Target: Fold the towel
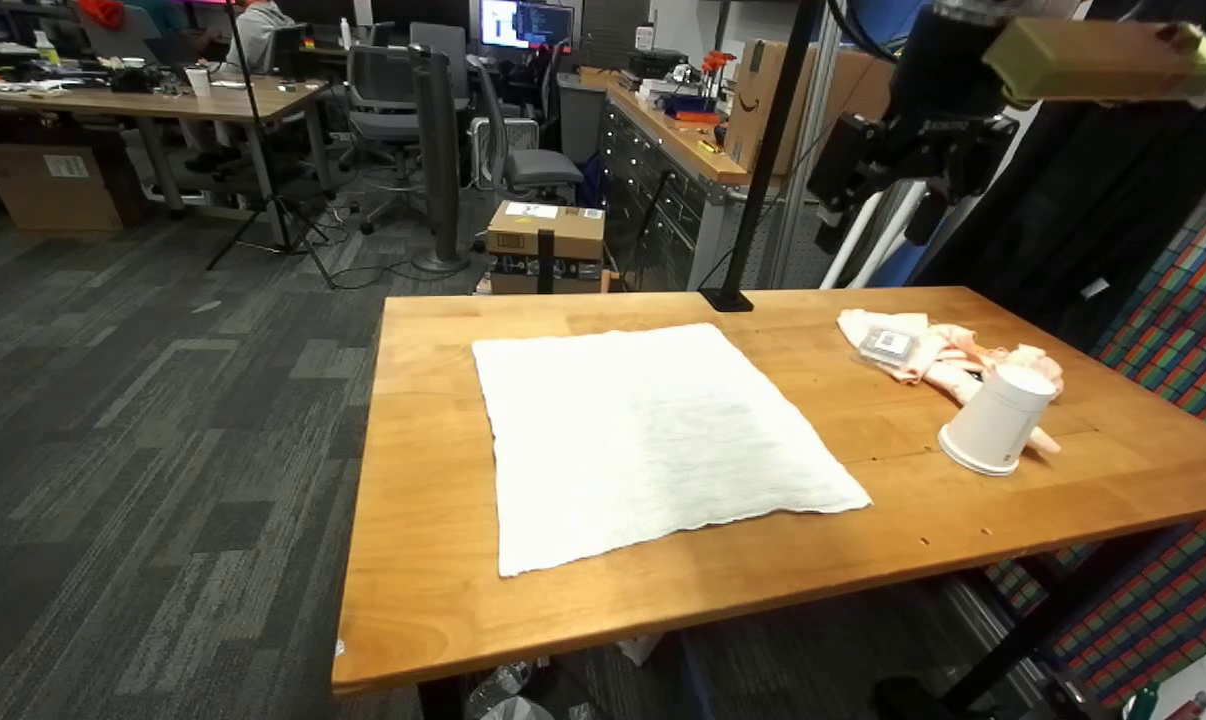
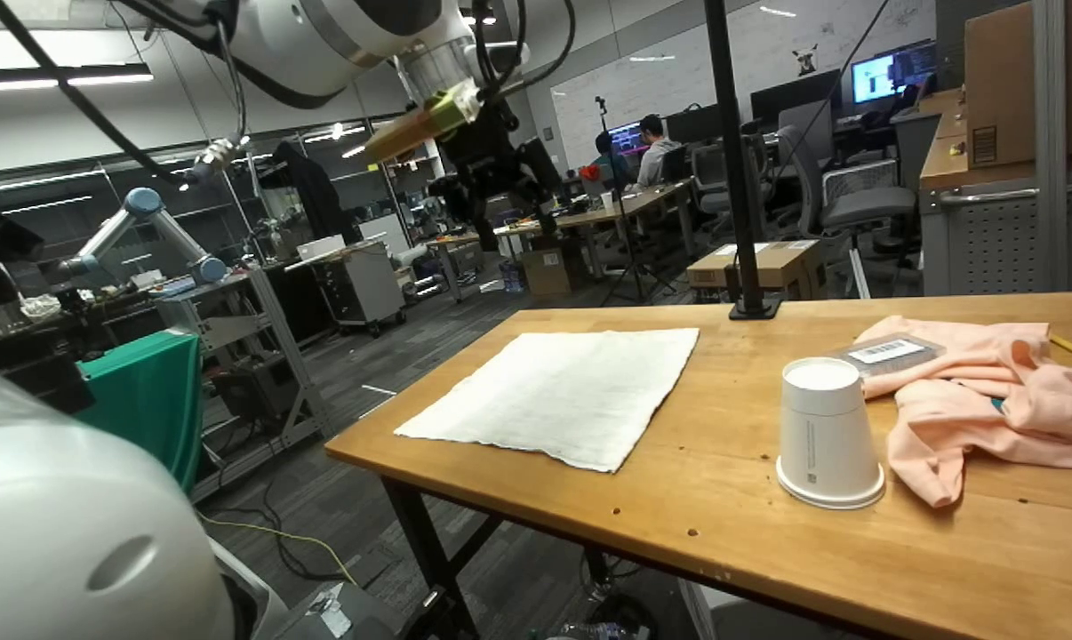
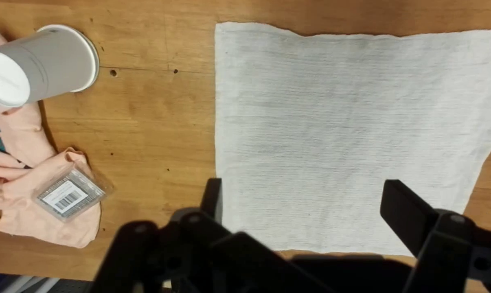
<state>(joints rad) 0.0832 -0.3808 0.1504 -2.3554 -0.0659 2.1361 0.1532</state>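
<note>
A white towel (image 1: 643,440) lies flat and spread out on the wooden table, roughly square with slightly wavy edges. It also shows in an exterior view (image 2: 563,391) and fills much of the wrist view (image 3: 343,122). My gripper (image 1: 877,228) hangs high above the table, well apart from the towel; it also shows in an exterior view (image 2: 516,229). In the wrist view my gripper (image 3: 303,197) has its two fingers wide apart with nothing between them, and the towel lies below. The fingers hide a small part of the towel's lower side there.
A white paper cup (image 1: 1000,420) stands upside down on the table (image 1: 433,450). Beside it lies a crumpled peach cloth (image 2: 1034,418) with a clear labelled box (image 3: 68,195) on it. A black pole (image 2: 739,178) rises from the table's edge.
</note>
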